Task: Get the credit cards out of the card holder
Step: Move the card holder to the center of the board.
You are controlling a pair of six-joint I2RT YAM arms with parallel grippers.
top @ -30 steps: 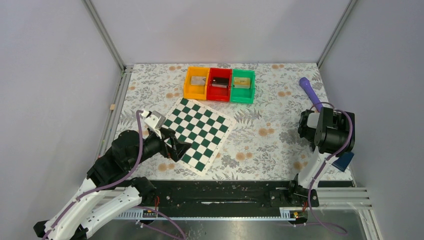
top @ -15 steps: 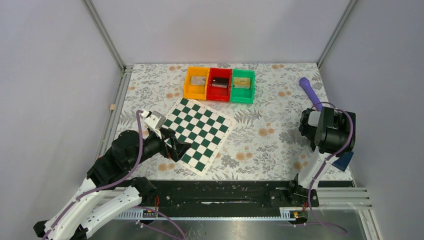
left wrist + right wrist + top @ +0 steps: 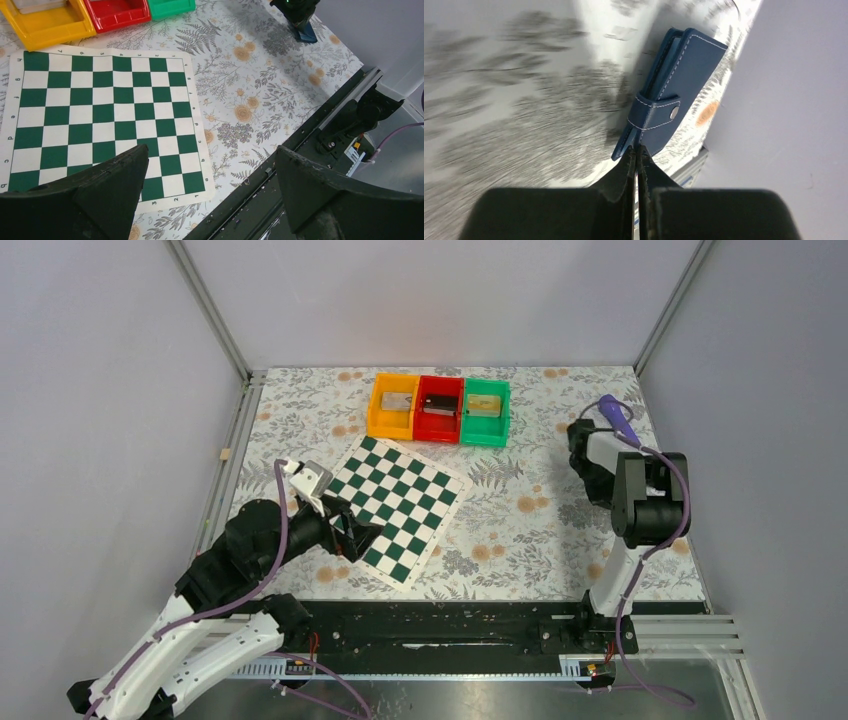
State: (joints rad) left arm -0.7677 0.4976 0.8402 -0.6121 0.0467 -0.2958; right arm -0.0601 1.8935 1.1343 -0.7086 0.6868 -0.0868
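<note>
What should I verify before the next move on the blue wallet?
1. Hold: ok, the right gripper is shut on the card holder, at its lower edge.
2. Holder opened: not ok, the snap strap is fastened.
3. Whether credit cards are inside: cannot tell, none shows.
4. Helper arm free: ok, the left gripper is open and empty over the near edge of the chessboard.
5. Holder clear of the table: cannot tell, the right wrist view is blurred behind it.
</note>
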